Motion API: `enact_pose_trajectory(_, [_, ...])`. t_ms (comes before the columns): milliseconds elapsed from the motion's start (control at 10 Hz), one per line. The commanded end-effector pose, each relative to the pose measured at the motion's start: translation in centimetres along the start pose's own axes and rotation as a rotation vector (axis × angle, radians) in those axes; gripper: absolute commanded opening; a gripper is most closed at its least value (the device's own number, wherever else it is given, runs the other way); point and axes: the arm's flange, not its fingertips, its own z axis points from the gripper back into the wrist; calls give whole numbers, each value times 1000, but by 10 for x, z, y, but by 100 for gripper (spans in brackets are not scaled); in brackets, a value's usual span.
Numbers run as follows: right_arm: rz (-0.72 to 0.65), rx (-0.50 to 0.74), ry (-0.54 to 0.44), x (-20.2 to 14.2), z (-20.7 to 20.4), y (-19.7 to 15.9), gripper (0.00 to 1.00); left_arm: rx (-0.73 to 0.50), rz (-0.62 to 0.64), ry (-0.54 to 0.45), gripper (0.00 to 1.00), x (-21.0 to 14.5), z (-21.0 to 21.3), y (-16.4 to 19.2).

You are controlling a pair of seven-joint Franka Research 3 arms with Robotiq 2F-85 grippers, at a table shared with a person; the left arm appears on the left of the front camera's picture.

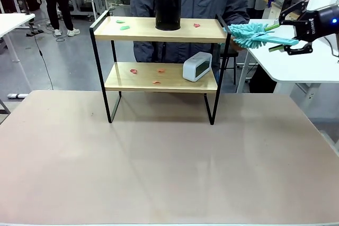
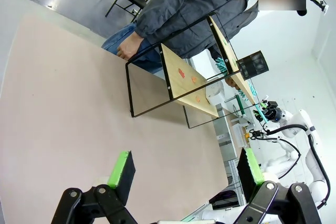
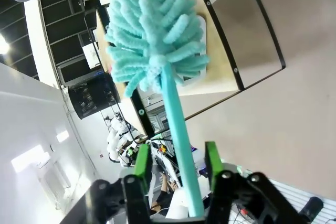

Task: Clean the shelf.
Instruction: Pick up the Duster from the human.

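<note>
Several paper scraps [image 1: 133, 71] litter both boards of shelf [image 1: 164, 36], standing on table [image 1: 159, 157]: cleaning not begun. Right gripper [image 1: 274, 36], beside shelf's top right corner, spread around teal duster [image 1: 249, 34] handle; left gripper [image 2: 185, 156] spread, empty.

On the shelf [image 1: 159, 34], a bin [image 1: 168, 10] stands above a clock [image 1: 197, 67].
</note>
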Motion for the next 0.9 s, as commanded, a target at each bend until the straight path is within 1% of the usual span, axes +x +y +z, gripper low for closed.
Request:
enact_pose_trajectory(0, [20,37,11,6,-3,2,0,-20,-23,-13,100,1,-1,0])
enact_pose_trajectory(100, [16,31,16,7,-3,1,6,-20,-23,-13,100,1,-1,0])
enact_pose_trajectory(200, [11,30,6,8,-2,1,0,-20,-23,-13,100,1,-1,0])
enact_pose_trajectory(800, [17,13,6,7,-2,0,0,-20,-23,-13,100,1,-1,0])
